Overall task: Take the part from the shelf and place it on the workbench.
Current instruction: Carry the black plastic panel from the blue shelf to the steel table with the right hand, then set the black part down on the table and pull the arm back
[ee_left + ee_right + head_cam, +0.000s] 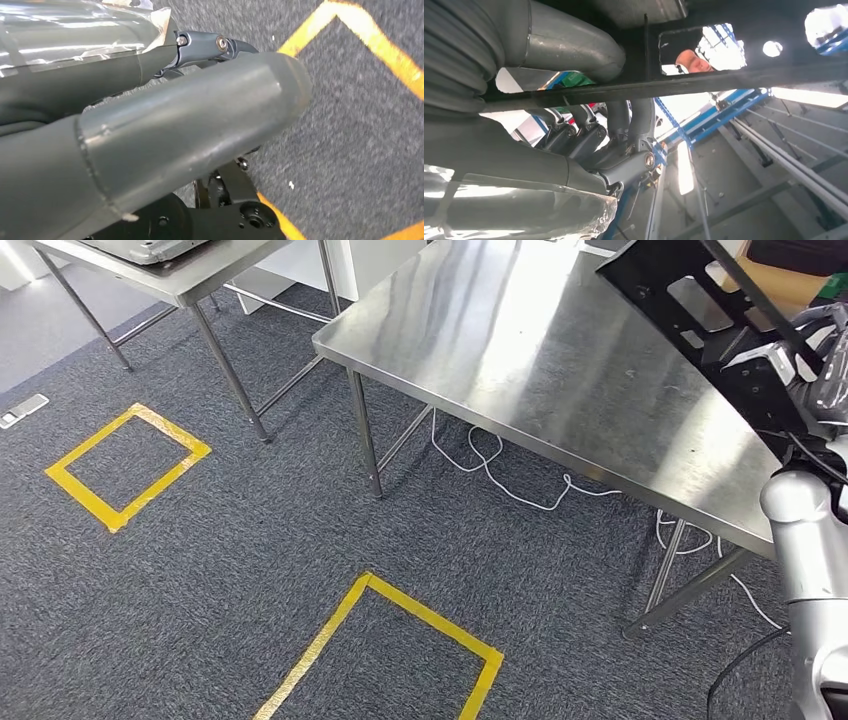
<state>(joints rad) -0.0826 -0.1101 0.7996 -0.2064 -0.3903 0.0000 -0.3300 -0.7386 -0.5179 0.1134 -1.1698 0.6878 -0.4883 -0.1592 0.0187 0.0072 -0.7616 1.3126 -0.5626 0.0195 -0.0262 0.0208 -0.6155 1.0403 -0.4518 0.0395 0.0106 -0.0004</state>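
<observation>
Black sheet-metal with cut-out openings, the part (pixel 700 295) sits at the upper right of the head view, held up over the far right corner of the stainless-steel workbench (pixel 540 350); its upper end runs off the picture and its lower end merges with the dark shapes of the right hand (pixel 790 365), so its full outline cannot be made out. From the right wrist view the part (pixel 704 82) crosses the frame as a dark bar with a rectangular window and round holes, and the right hand (pixel 589 135) grips it, thick thumb (pixel 569 45) on one side and darker fingers (pixel 634 120) curled up against the other. Whether the part touches the bench top cannot be told; in the head view it appears tilted and raised above it.

Grey and blurred, the left hand (pixel 190 115) takes up most of its wrist view, the thumb so close that the other fingers are largely hidden; whether they are spread or curled cannot be told. Past it lies grey carpet (pixel 360 135) with yellow tape lines (pixel 380 40).

On the floor, the head view shows two yellow tape squares (pixel 128 465), a white cable (pixel 500 475) trailing under the workbench, and a second steel table (pixel 190 280) cut off at the top left, carrying a grey tray-like object whose contents are out of frame.
</observation>
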